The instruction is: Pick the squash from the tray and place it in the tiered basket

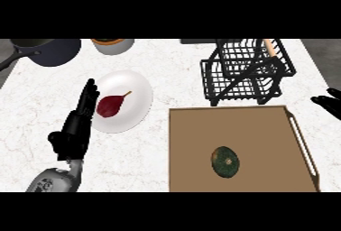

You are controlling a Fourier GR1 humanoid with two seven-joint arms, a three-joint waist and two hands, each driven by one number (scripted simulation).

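Black left hand [75, 131] with straight, empty fingers [87, 94] beside the plate [136, 90]; squash [226, 161] alone on tray [200, 135].

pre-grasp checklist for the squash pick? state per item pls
1. Squash on the tray, uncovered: ok.
2. Nothing else on the tray beside the squash: ok.
3. Right hand free: cannot tell; it shows only at the view's right edge, beyond the tray.
4. Left hand out of the way: ok; open, fingers straight, beside the white plate with the red pear.
5. Basket reachable past the tray's far edge, upright: ok.
6. Basket tiers free: cannot tell; an orange stick-like thing shows at its top.
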